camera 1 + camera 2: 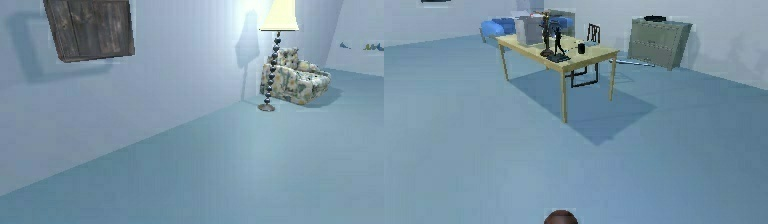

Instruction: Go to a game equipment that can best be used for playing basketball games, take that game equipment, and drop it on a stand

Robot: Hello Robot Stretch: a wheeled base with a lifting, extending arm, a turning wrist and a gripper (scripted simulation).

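Currently, a wooden worktop is standing upper centre in the arm side view, carrying a dark statuette; the jaws' state cannot be told.

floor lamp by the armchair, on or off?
Looks on: the lamp shade is bright and the wall beside it carries a pale glow.
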